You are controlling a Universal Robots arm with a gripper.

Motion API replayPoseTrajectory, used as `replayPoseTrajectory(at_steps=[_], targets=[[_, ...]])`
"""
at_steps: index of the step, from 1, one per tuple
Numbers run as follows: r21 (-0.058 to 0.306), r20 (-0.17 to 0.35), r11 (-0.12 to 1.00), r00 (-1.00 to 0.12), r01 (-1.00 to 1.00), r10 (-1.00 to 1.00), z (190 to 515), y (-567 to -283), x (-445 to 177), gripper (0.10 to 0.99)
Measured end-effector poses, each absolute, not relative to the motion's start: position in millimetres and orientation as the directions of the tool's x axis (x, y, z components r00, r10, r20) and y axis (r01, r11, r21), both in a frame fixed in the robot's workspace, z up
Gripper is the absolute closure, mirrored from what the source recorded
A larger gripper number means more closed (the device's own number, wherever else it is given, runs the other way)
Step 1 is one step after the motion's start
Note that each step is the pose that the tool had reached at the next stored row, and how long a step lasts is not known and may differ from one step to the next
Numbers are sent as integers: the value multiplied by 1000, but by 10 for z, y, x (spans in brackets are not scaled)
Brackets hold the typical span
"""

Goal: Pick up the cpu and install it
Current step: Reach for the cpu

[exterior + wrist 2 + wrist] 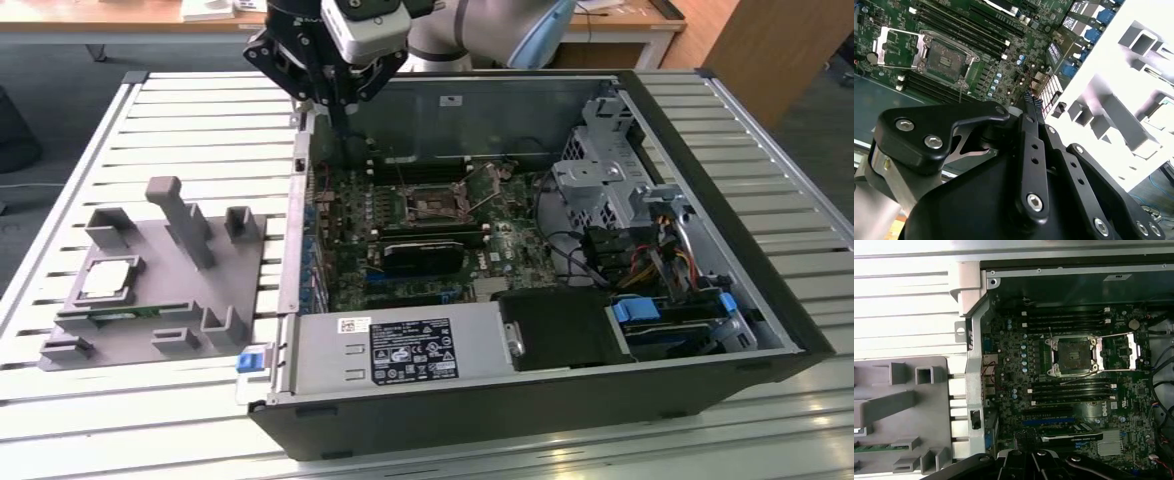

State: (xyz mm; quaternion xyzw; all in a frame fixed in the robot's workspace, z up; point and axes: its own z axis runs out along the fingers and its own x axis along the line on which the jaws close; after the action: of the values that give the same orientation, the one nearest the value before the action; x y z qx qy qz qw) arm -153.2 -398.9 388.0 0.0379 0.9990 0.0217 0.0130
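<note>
On the grey fixture tray point(167, 292) at the exterior view's left, beside the open PC case point(534, 410), lies the cpu point(110, 278): a small flat square w/ silver-grey metal top and thin tan rim. It's probably light and stiff but fragile underneath, so best taken by opposite edges, not the faces. In the second wrist view the gripper point(1030, 101) looks closed, tips pressed together, holding nothing; it hangs above the motherboard's point(1019, 390) edge, well apart from the cpu.
</note>
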Motion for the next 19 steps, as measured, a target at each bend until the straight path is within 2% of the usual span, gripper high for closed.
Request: replayPoseTrajectory(at_steps=[19], targets=[[44, -24, 996, -997, 75, 76, 3866, -3989, -1629, 980]])
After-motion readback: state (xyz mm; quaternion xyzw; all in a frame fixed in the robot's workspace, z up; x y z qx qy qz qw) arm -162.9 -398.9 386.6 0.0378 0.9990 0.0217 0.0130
